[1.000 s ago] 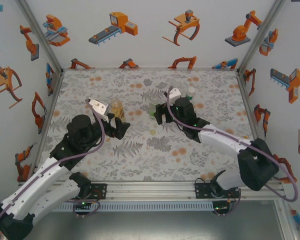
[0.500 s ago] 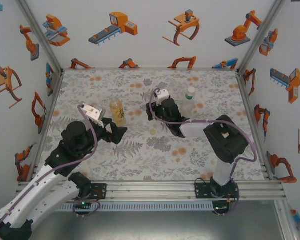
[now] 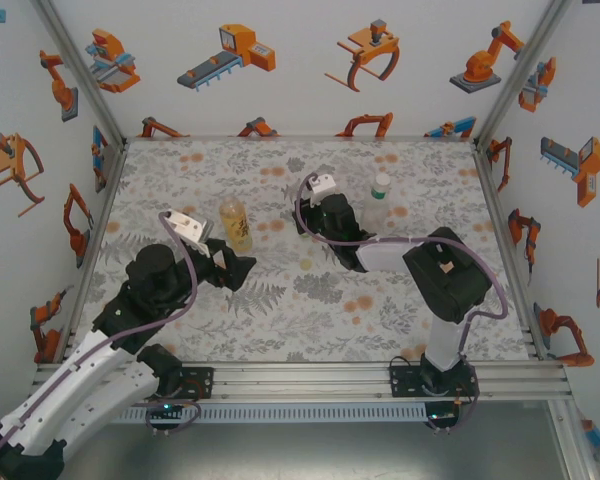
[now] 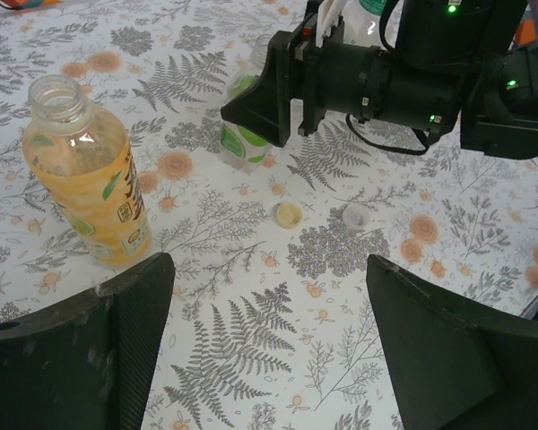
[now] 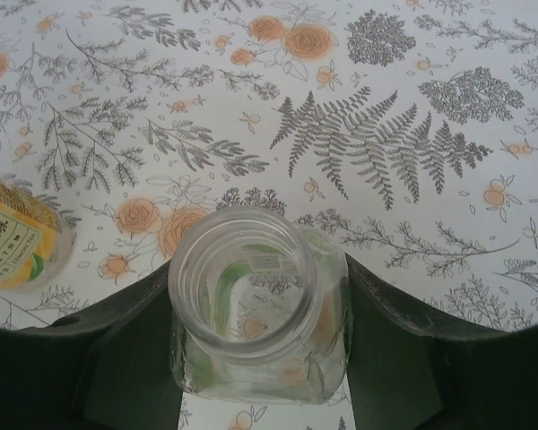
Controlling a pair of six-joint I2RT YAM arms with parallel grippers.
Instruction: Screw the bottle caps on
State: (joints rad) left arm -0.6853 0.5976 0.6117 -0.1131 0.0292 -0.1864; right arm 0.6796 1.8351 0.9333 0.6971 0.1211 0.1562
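An uncapped bottle of amber-yellow liquid [image 4: 86,176] [image 3: 236,222] stands upright just beyond my left gripper [image 4: 267,351] [image 3: 235,266], which is open with bare table between its fingers. My right gripper [image 5: 258,288] [image 3: 313,214] is shut on the squat green-tinted bottle [image 5: 255,309] [image 4: 244,136]; its fingers press both sides and the mouth is open. Two loose bottle caps lie on the table in front of it, a yellowish one [image 4: 289,214] and a white one [image 4: 356,214]. A clear bottle with a green cap [image 3: 377,205] stands to the right.
The flower-and-fern tablecloth [image 3: 280,320] covers the table. Illustrated white walls [image 3: 280,70] close it on three sides. The right arm's forearm and elbow [image 3: 442,280] reach across the right half. The amber bottle's base [image 5: 16,240] sits left of the held bottle.
My right gripper has closed onto the squat bottle after shifting slightly back and left, with its elbow swinging inward. My left gripper has drawn back a little from the amber bottle, still open.
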